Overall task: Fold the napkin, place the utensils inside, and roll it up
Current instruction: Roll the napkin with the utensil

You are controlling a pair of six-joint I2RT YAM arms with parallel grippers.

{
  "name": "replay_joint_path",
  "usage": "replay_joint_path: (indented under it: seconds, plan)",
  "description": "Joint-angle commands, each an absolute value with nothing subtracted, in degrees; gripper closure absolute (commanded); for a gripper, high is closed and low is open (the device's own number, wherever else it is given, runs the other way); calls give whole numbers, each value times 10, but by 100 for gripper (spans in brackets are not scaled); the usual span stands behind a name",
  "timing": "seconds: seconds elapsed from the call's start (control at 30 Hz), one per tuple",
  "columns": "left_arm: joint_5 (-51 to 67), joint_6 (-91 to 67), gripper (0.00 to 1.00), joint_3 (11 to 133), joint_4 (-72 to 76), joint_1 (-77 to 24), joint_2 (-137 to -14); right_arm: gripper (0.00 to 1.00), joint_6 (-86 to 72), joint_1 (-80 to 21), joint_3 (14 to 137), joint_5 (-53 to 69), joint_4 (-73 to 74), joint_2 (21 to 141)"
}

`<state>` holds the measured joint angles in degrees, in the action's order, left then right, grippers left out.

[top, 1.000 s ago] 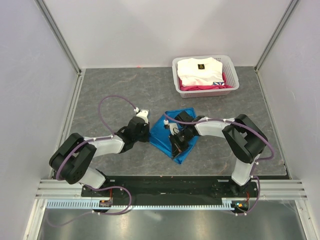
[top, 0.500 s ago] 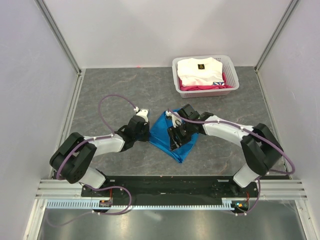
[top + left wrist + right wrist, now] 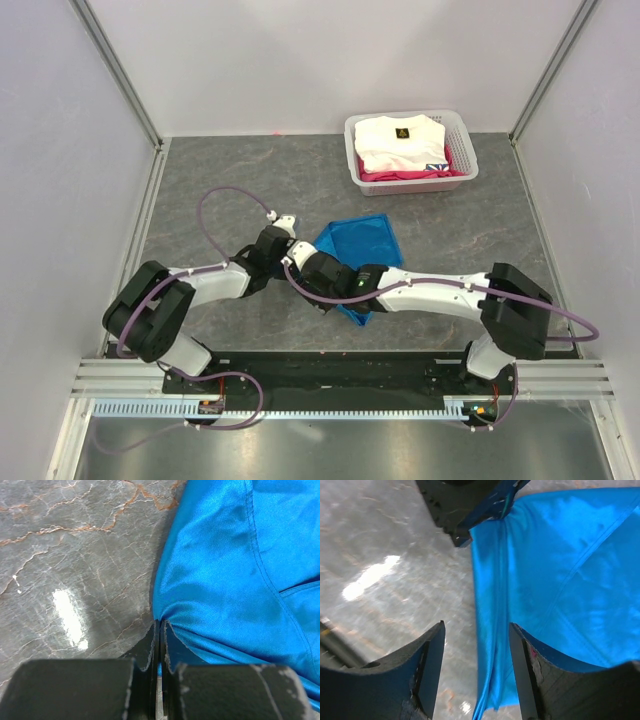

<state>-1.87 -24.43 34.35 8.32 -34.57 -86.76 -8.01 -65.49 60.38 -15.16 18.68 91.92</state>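
Your left gripper (image 3: 160,626) is pinched tight on the bright blue shiny cloth napkin (image 3: 362,238), mid-frame, seemingly at its left corner. Your right gripper (image 3: 476,629) hangs spread just beside, the cloth's edge running lengthwise between its jaws.

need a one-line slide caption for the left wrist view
Left gripper shut on the edge of the blue napkin, which lies on the grey marbled table.

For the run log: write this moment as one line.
left end effector: shut on napkin edge | right end effector: open, over napkin edge, holding nothing | utensils: not visible
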Motion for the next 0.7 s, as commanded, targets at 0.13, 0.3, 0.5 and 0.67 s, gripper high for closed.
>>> replay_joint_path:
  seconds: [0.13,0.3,0.5,0.67]
  plan:
    - [14,-259,98,345,28,-338,-894,44,-44,-659,592,-200,105,976]
    - [22,-261,98,345,28,-333,-894,48,-38,-659,583,-199,87,997]
    - [27,-263,98,343,28,-331,-895,51,-33,-657,574,-197,76,1016]
    - [34,-260,98,338,34,-330,-889,52,-42,-638,569,-195,75,1029]
